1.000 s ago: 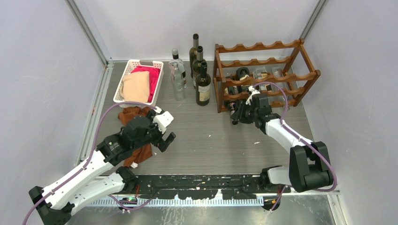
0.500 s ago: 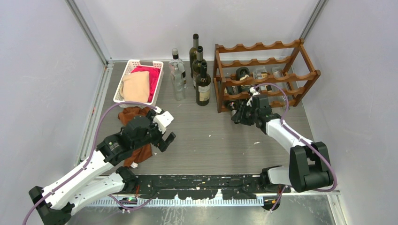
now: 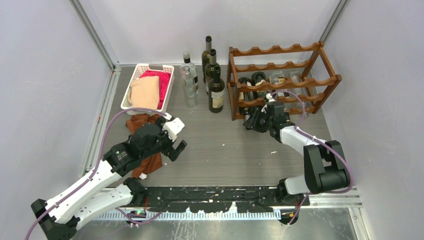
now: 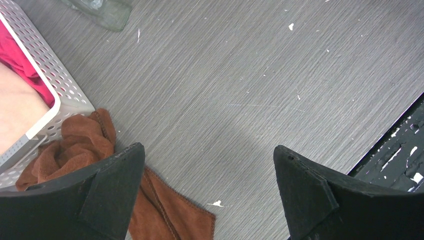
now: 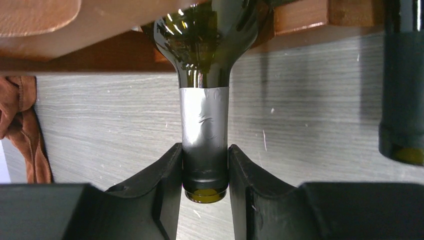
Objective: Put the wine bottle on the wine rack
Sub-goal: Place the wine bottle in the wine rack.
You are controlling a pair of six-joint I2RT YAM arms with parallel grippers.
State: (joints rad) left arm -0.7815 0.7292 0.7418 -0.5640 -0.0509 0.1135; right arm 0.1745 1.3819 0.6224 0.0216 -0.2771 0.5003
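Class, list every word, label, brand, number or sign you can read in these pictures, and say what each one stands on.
No text can be read in any view.
Cream label on the dark glass bottle standing left of the reddish-brown wooden wine rack: too small to read.
Silver foil neck of the green glass wine bottle, held by the right gripper: no print visible.

wine rack [image 3: 282, 80]: far right of the surface, by the back wall.
wine bottle [image 5: 205, 115]: lying low at the rack's left end, with its neck sticking out toward me between my right fingers [image 5: 160, 195] and touching both.
standing bottles [image 3: 212, 75]: just left of the rack.
basket [image 3: 155, 65]: left of those bottles, with cloths in it.
loose cloth [image 3: 136, 121]: before the basket, beside my left fingers [image 4: 110, 200].
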